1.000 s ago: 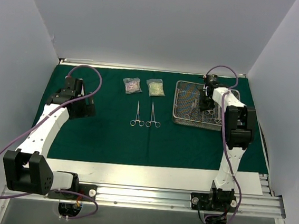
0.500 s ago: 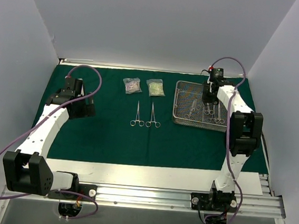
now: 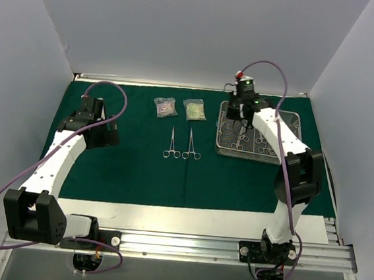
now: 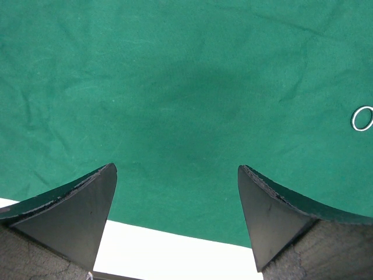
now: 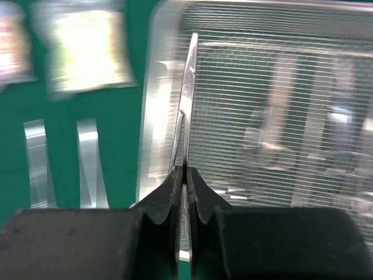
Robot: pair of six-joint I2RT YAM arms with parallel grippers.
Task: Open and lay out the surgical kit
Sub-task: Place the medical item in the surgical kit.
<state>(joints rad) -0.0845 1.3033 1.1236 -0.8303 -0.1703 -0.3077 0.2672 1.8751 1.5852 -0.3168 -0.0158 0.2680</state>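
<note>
The dark green cloth [image 3: 130, 174] lies spread flat. On it rest two packets [image 3: 165, 107] [image 3: 194, 109], and below them two steel instruments [image 3: 172, 143] [image 3: 192, 144] lie side by side. The wire-mesh tray [image 3: 222, 150] at the right holds several more instruments. My right gripper [image 3: 242, 115] hangs over the tray's left side. In the right wrist view this gripper [image 5: 185, 181] is shut on a slim steel instrument [image 5: 187, 87], which points forward above the tray rim [image 5: 152, 116]. My left gripper [image 4: 178, 216] stands open over bare cloth at the left.
A white strip [image 3: 192, 220] lines the near edge of the cloth, with the metal rail of the arm bases in front of it. Grey walls close in the back and both sides. One handle ring [image 4: 362, 118] shows at the right of the left wrist view.
My right arm has swung left, from over the tray's middle to its left side, carrying the instrument. The left arm has not moved.
</note>
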